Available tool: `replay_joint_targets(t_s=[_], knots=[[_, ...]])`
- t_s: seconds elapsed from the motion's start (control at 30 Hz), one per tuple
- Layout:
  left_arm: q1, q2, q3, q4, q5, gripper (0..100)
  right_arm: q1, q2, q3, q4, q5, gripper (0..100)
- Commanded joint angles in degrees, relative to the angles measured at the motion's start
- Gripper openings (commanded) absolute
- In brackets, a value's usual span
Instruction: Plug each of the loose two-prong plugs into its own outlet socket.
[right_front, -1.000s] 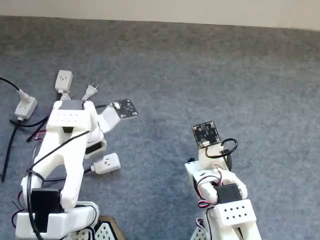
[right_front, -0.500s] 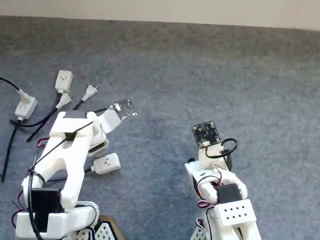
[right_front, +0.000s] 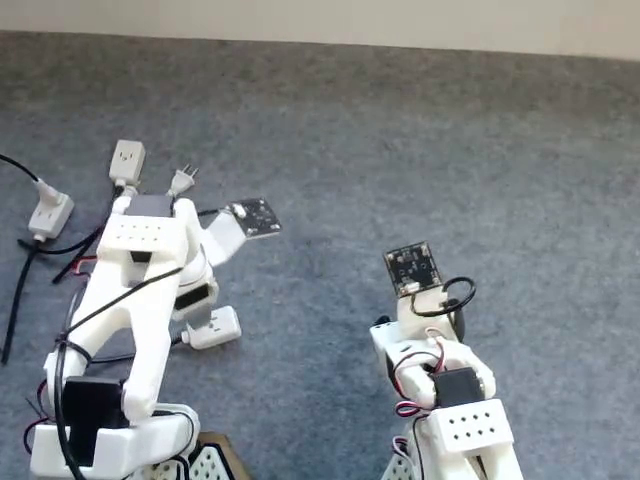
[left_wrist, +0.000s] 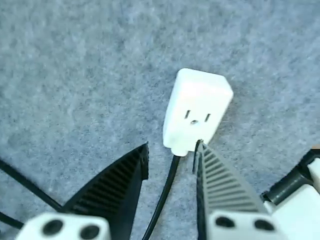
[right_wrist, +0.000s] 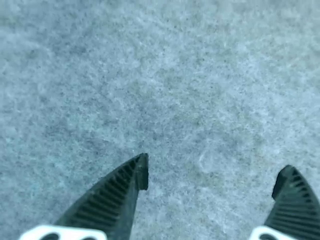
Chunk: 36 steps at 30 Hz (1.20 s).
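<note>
A white outlet socket (left_wrist: 197, 111) lies face up on the grey carpet, its black cord (left_wrist: 167, 182) running back between my left gripper's fingers. My left gripper (left_wrist: 171, 150) is open, its tips just short of the socket's cord end, one tip nearly touching it. In the high view this socket (right_front: 213, 327) lies beside the left arm (right_front: 145, 260). A loose two-prong plug (right_front: 182, 180) lies farther off, next to a second socket (right_front: 127, 160). A third socket (right_front: 48, 213) at the far left has a plug in it. My right gripper (right_wrist: 215, 167) is open over bare carpet.
Black cords (right_front: 60, 250) trail across the carpet at the left, under and beside the left arm. The right arm (right_front: 435, 360) is folded near the front edge. Open carpet (right_front: 450, 150) spreads over the middle and right.
The left arm drew back toward its base, then stretched forward again to about where it was. The near socket stayed in place. The right arm stayed still.
</note>
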Motion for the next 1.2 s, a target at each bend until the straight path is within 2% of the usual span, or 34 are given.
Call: replay_joint_targets(t_s=[0.0,0.07,0.3,0.4,0.57,0.7,0.8,0.9,1.0,1.17], knots=[[2.07,-1.19,-1.54,0.26,0.44,17,-0.4,-0.92,-0.13,-1.1,0.7,37.5],[2.15,-0.92,-0.92,-0.7,0.44,17,-0.4,-0.92,-0.13,-1.1,0.7,37.5],[1.8,-0.84,11.82,-22.59,0.62,17,-0.4,-0.92,-0.13,-1.1,0.7,37.5],[0.66,-0.75,12.0,-25.14,0.7,17,-0.4,-0.92,-0.13,-1.1,0.7,37.5],[-4.26,1.01,5.85,-25.05,0.35,17,-0.4,-0.92,-0.13,-1.1,0.7,37.5],[-6.73,6.46,-2.07,-19.69,0.26,17,-0.4,-0.92,-0.13,-1.1,0.7,37.5],[-6.73,7.16,-9.36,-10.11,0.26,17,-0.4,-0.92,-0.13,-1.1,0.7,37.5],[-3.38,4.79,-12.18,0.97,0.09,16,-0.4,-0.92,-0.13,-1.1,0.7,37.5],[0.57,-0.84,-7.78,6.77,-2.37,12,-0.4,-0.92,-0.13,-1.1,0.7,37.5],[5.23,-15.34,8.22,4.75,-3.08,13,-0.4,-0.92,-0.13,-1.1,0.7,37.5]])
